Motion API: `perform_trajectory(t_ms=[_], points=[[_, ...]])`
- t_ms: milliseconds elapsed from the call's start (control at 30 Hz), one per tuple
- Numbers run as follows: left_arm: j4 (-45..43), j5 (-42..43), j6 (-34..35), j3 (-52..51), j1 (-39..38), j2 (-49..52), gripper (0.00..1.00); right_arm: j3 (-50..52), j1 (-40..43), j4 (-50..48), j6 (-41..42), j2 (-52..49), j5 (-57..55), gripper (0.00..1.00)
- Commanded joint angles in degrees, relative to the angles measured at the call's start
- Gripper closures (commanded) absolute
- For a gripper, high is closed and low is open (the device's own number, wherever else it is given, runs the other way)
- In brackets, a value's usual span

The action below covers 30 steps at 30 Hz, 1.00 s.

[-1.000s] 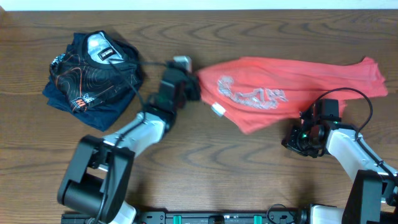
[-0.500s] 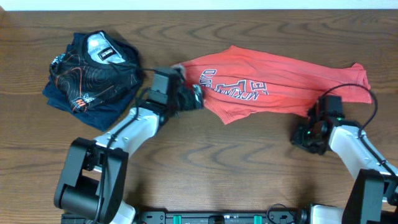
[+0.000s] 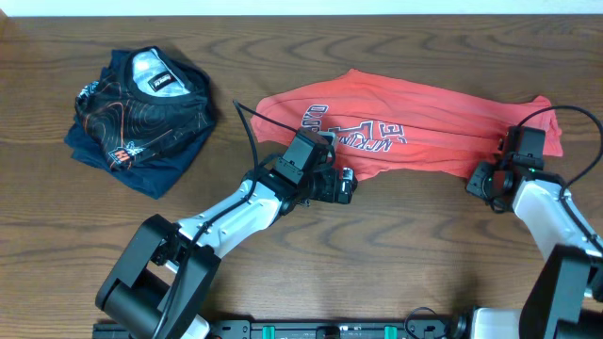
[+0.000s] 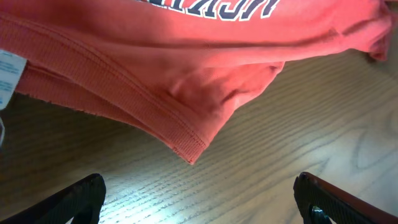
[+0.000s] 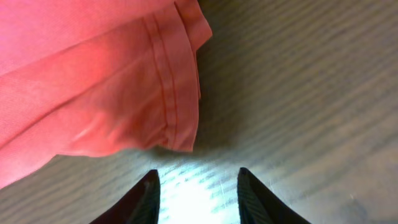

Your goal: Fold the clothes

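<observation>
Desk [image 3: 377, 273]: dark wood grain, with a pale strip along the top edge of the overhead view.

Red shirt [image 3: 429, 122]: upper centre-right, lying flat in a rumpled band. Navy-and-white lettering faces up and reads upside down. The ribbed edge points toward the lower left.

Navy garment [image 3: 141, 113]: upper left, bunched, orange contour lines, well apart from the shirt.

Left hand [image 4: 199, 202]: released, fingers wide, just below the ribbed edge, grasping nothing.

Right hand [image 5: 196, 193]: released, over bare wood beside the shirt's right hem corner.
</observation>
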<state>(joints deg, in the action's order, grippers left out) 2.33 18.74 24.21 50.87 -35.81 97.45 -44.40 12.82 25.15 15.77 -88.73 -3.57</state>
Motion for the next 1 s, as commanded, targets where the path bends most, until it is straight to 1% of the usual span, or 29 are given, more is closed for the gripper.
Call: perform_trajectory(t_ms=[0,33,167,233,267,333,433,467,567,633,700,767,867,967], points=[[-0.1,-2.3,0.1,0.3,0.0,0.6,0.02,-0.2,0.2,-2.5,-1.3,-3.1,-0.9,0.58],[-0.2,-2.3,0.1,0.3,0.0,0.6,0.02,-0.2,0.2,-3.6,-1.3,-4.0,-0.9,0.57],[0.3,-2.3,0.1,0.3,0.0,0.6,0.02,-0.2,0.2,-6.3,-1.3,-7.0,-0.1,0.58],[0.2,-2.3,0.1,0.3,0.0,0.6,0.02,-0.3,0.2,-7.2,-1.3,-7.9,2.6,0.64],[0.2,-2.3,0.1,0.3,0.0,0.6,0.02,-0.2,0.2,-7.4,-1.3,-8.0,4.1,0.71],[0.2,-2.3,0.1,0.3,0.0,0.6,0.02,-0.3,0.2,-7.3,-3.0,-7.9,6.9,0.99],[0.3,-2.4,0.1,0.3,0.0,0.6,0.02,-0.3,0.1,-4.3,-9.7,-6.8,16.9,0.99],[0.3,-2.4,0.1,0.3,0.1,0.6,0.02,-0.5,0.0,-2.4,-10.8,-6.2,19.8,0.99],[0.9,-2.4,-0.1,0.3,1.2,0.5,0.02,-1.0,-0.4,4.9,-10.5,-3.3,29.1,0.99],[2.0,-2.3,-0.1,0.3,3.3,-0.1,0.02,-1.0,-1.1,9.8,-10.5,-0.2,36.7,0.99],[3.3,-2.3,-0.1,0.3,5.8,-1.0,0.02,-1.0,-2.3,13.5,-12.2,2.9,41.1,0.99],[4.3,-2.3,-0.1,0.3,8.8,-2.2,0.02,-1.0,-4.9,17.0,-15.0,6.6,42.9,0.99],[4.9,-2.3,-0.1,0.3,12.7,-4.0,0.02,-1.0,-10.8,20.5,-19.5,11.8,42.8,0.99],[5.1,-2.3,-0.1,0.3,15.0,-5.6,0.02,-1.0,-17.3,21.4,-20.1,14.9,41.3,0.99]])
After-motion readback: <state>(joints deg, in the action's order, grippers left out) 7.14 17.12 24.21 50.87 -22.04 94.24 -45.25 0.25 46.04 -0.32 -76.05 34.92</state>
